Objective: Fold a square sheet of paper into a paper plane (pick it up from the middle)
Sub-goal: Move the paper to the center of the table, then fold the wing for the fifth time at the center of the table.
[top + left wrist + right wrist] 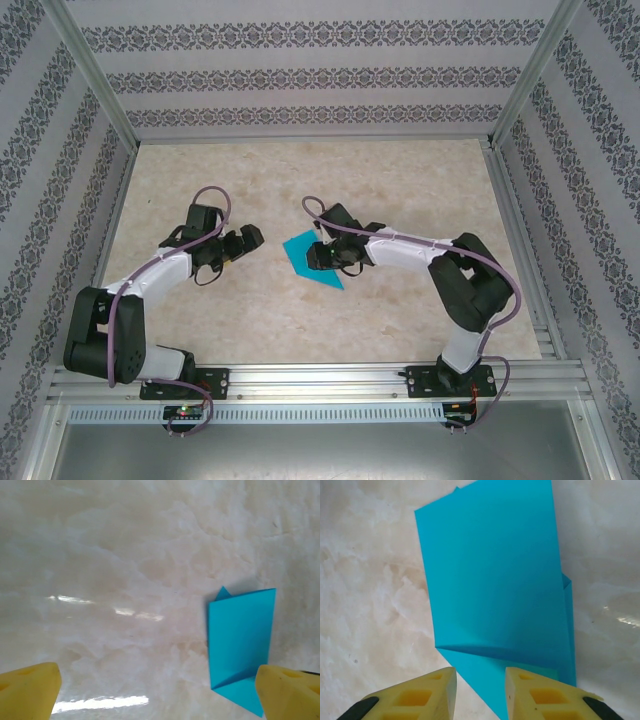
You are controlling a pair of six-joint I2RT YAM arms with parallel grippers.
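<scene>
Square sheet of paper (300, 256): qty 1. Partly folded, layers doubled, one corner peeking out. Flat on table (400, 180), centre. Not yet dart.

Right gripper (480, 672): qty 1. At 3 o'clock of sheet, over its edge. Jaws narrowly parted, nothing between them. Likely placed to press crease or take edge.

Left gripper (157, 680): qty 1. At 9 o'clock of sheet, apart from it. Jaws wide, empty. Likely standing clear, ready to assist.

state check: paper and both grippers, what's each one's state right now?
square sheet of paper: partly folded into overlapping layers, lying on the table, no plane shape yet.
left gripper: wide open, empty, off to one side of the paper.
right gripper: jaws narrowly apart, nothing pinched, poised at the paper's edge.
</scene>
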